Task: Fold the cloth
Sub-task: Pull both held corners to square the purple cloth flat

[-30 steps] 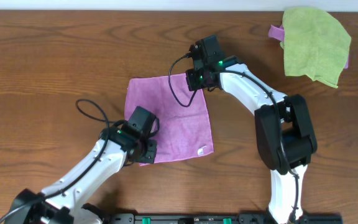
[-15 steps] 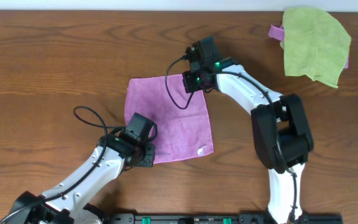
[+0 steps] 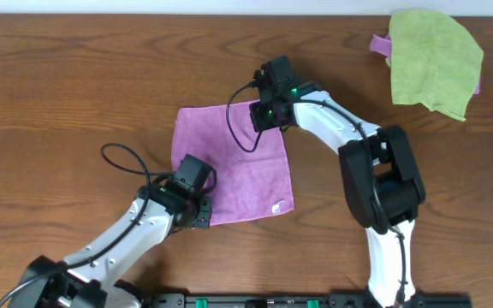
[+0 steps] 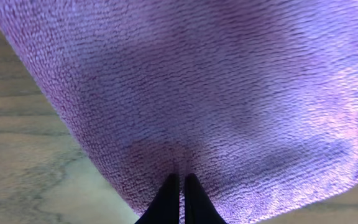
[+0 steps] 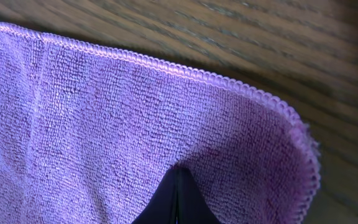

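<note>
Purple cloth (image 4: 229, 93) puckers at the tips of the left tool (image 4: 179, 182). We see its two dark fingers pressed almost together, a small ridge of fabric caught between them. The right tool (image 5: 178, 173) is the same: fingers closed to a single point with a crease of cloth running into it, just inside the stitched hem.

The wrist views give us the grips, which the overhead does not, because each tool's body hides its own tips there. The overhead gives us the layout instead. The left tool sits on the cloth's near-left corner, the right tool on its far-right corner, and the cloth lies flat and unfolded on the wooden surface (image 3: 75, 77) between the two arms. A small white tag shows by its near-right corner.

Only the overhead shows the far-right end of the surface. A spread-out green cloth (image 3: 435, 60) lies there, well apart, with a bit of pinkish fabric (image 3: 381, 43) poking out from under its left edge.
</note>
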Tool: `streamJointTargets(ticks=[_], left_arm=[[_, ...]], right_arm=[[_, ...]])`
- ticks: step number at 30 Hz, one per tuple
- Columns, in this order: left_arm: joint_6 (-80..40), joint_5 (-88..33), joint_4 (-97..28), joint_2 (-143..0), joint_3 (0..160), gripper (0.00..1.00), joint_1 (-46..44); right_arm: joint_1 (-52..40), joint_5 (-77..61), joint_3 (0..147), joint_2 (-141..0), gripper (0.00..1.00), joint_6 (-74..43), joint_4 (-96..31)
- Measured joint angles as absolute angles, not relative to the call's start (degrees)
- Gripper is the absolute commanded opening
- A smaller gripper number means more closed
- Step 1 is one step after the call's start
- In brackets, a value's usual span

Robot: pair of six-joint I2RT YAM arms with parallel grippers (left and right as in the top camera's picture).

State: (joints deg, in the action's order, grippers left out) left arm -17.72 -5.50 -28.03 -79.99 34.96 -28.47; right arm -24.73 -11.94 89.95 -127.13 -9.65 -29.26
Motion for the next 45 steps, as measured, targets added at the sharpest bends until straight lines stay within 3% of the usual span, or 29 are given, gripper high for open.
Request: streamJointTargets(ticks=[23,45], left_arm=[[-15.5,-10.6,-24.2,-84.6,36.4,0.06,-20.7],[-13.0,-9.1,-25.9,-86.2,39.0,0.06,-20.0]], right_arm=[[-24.0,-8.3,91.1,-127.1,0.01,-9.8,-33.6],[-20.6,-7.6,91.7,-127.1,0.01,-10.2,-35.2]])
